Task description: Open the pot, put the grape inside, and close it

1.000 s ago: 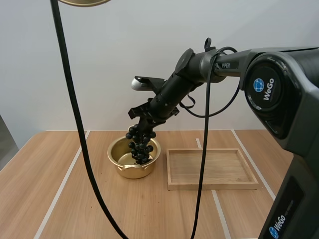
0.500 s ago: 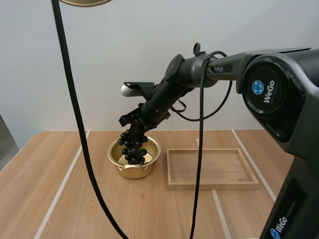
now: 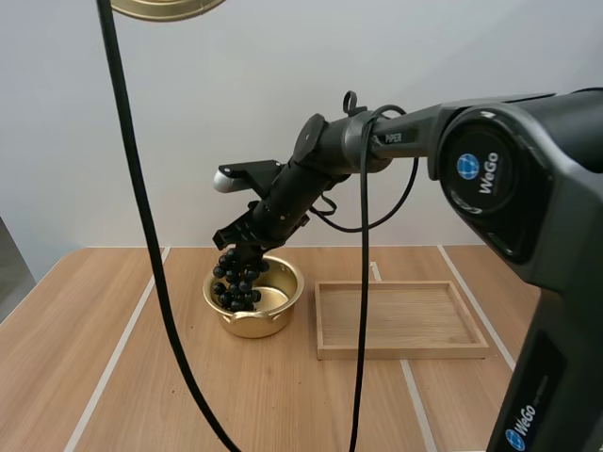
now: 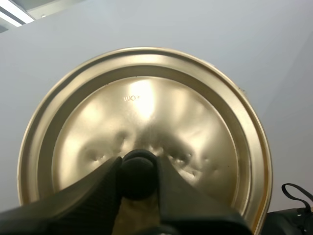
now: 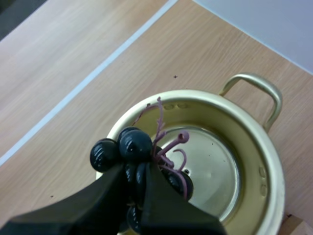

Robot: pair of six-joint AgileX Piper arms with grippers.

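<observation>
Right gripper (image 3: 241, 247) pinches the dark grape bunch (image 3: 236, 282) above the round golden pot (image 3: 268, 320), for dropping. Left gripper (image 4: 138, 164) clamps the black knob (image 4: 138, 180) of the golden lid (image 4: 146, 98); pot open.

We see the pot (image 3: 254, 325) standing on the table (image 3: 113, 377), left of centre. The wooden tray (image 3: 405, 352) lies just beside it on its right, and the two do not touch. Our right gripper (image 3: 243, 247) reaches in from the right and sits above the pot's left rim, its tips pinching the top of the bunch of grapes (image 3: 236, 282). The bunch hangs over that rim, partly above the pot's opening. High over the table's left half, our left gripper (image 4: 138, 171) pinches the knob (image 4: 138, 180) of the lid (image 4: 146, 107), well apart from the pot.
</observation>
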